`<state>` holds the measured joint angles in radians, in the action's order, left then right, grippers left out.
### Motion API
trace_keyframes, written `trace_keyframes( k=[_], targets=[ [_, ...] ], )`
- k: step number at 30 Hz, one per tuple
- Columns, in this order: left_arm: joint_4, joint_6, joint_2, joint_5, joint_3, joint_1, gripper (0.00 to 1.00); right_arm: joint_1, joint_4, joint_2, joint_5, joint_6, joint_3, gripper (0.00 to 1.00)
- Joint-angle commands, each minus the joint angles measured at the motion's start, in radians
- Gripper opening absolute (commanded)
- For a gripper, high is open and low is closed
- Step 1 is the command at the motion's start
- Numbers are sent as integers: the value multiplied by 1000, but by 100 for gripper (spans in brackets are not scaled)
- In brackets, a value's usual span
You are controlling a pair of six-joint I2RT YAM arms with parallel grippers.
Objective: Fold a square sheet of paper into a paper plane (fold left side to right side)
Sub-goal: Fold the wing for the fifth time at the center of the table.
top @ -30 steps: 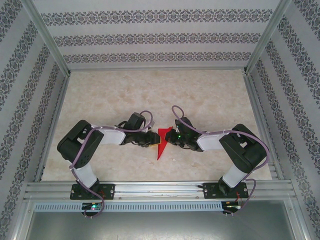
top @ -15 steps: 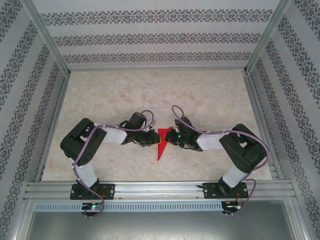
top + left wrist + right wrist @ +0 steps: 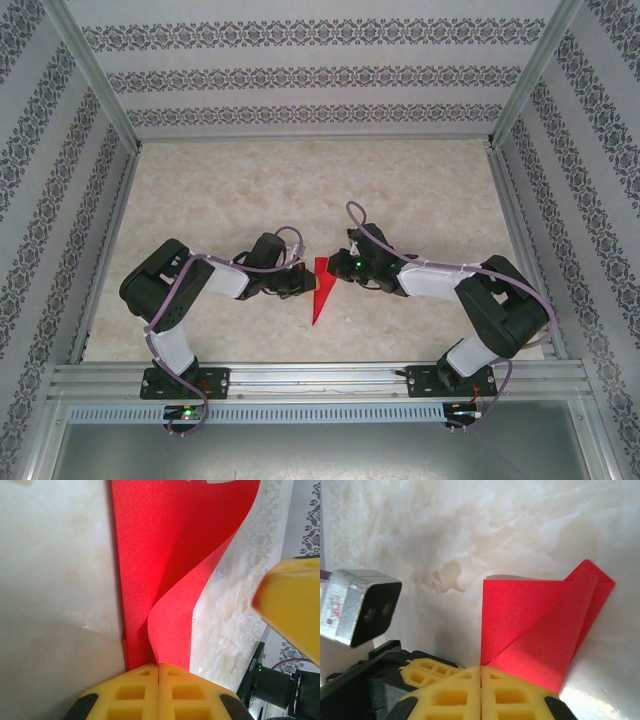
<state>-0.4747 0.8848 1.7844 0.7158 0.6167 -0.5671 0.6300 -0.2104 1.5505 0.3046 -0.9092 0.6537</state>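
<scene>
Beige marbled table top (image 3: pixel 400 190) w/ patterned walls (image 3: pixel 300 75) on 3 sides; paper pinched from the left side at centre-front.
1 bright-red creased paper sheet (image 3: pixel 322 290), narrow, point toward the near edge, one flap lifted & curling. 2 grippers: left gripper (image 3: pixel 158 672) has its yellow pads pressed fully together on the sheet's left edge; right gripper (image 3: pixel 481 675) is raised beside the sheet's right side.
</scene>
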Motion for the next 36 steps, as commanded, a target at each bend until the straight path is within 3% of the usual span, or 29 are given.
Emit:
trace_keyframes(
  k=[1, 6, 18, 36],
  targets=[
    [-1, 26, -3, -48, -52, 10, 0, -15, 44, -34, -4, 36, 6, 7],
    [-51, 36, -29, -53, -93, 11, 0, -38, 48, -44, 3, 50, -7, 12],
    [-70, 36, -68, -50, -110, 10, 0, -87, 50, 10, 53, 59, 28, 36],
    [-69, 36, -61, -44, -107, 10, 0, -78, 51, 138, 56, 53, 116, 41]
  ],
)
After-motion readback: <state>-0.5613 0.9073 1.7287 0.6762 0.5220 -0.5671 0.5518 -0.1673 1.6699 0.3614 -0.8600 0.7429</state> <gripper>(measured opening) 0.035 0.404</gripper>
